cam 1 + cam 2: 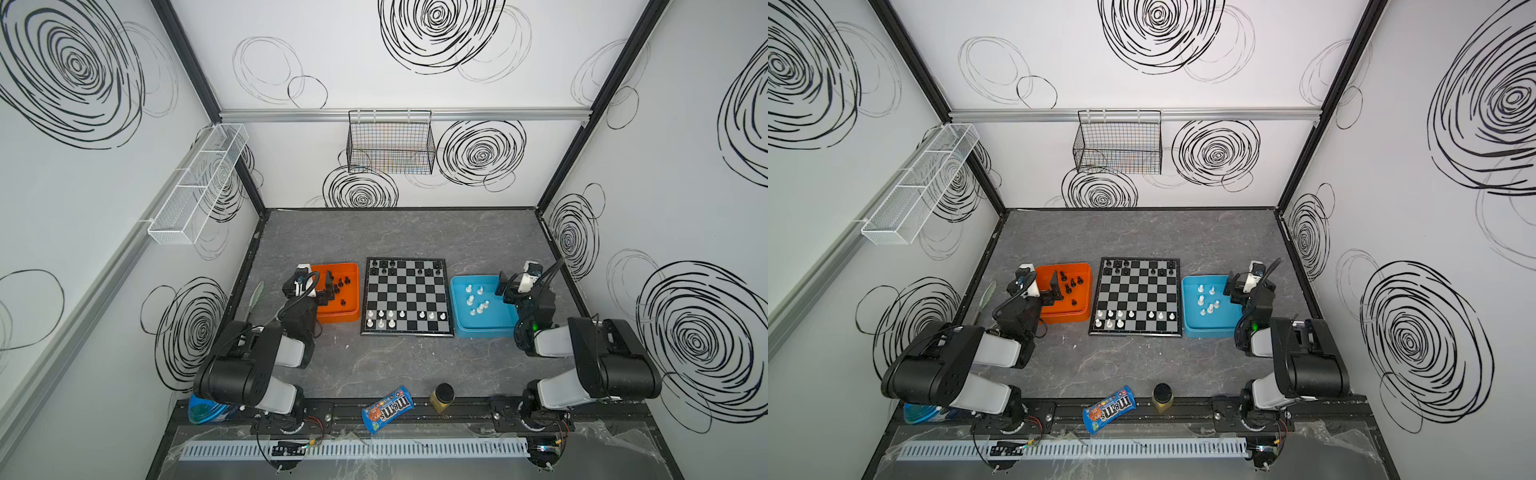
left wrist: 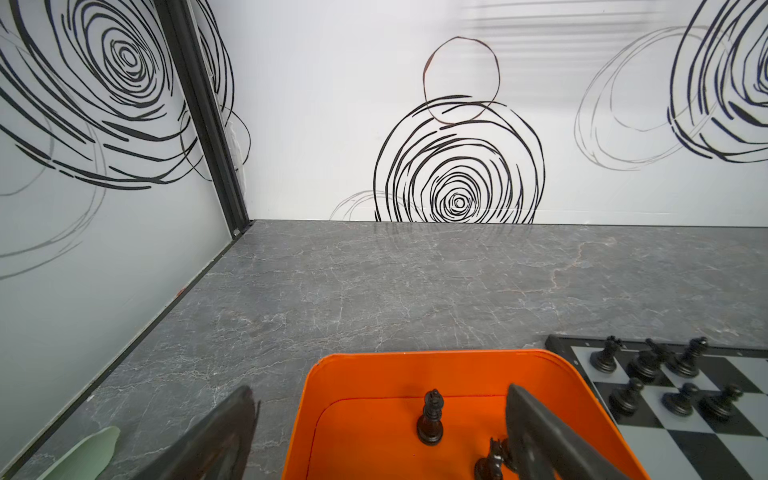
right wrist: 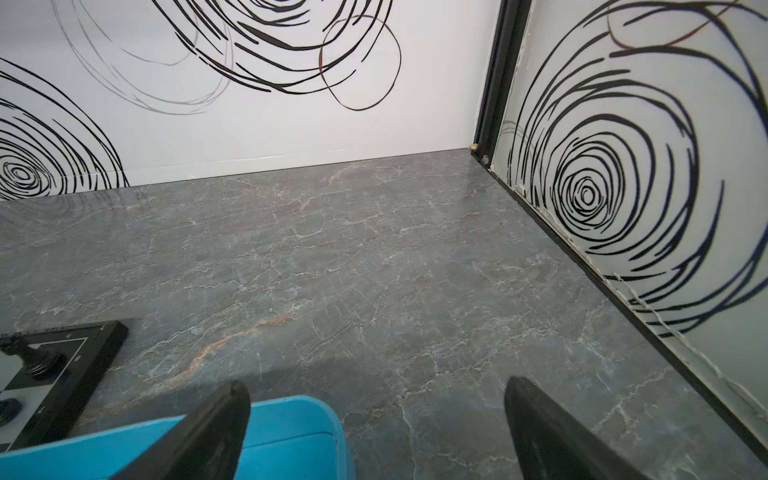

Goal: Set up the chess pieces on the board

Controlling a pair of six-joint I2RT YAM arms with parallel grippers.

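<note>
The board (image 1: 406,297) lies on the bench (image 1: 415,232) between an orange tray (image 1: 336,319) of black chess pieces (image 1: 341,282) and a blue tray (image 1: 482,330) of white chess pieces (image 1: 471,299), the left gripper (image 1: 327,287) and right gripper (image 1: 505,288) each spread open astride its tray's outer wall, with a candy bag (image 1: 387,408) and jar (image 1: 441,397) well in front.

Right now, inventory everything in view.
board: 1, black and grey, centre
orange tray: 1, left of board
blue tray: 1, right of board
black chess pieces: roughly ten on board, six in orange tray
white chess pieces: roughly ten on board, seven in blue tray
candy bag: 1, blue, front edge
jar: 1, yellowish, front edge
wire basket: 1, black, back wall
mesh basket: 1, white, left wall
tub: 1, blue, under left arm
left gripper: 1, open over orange tray's edge
right gripper: 1, open by blue tray
</note>
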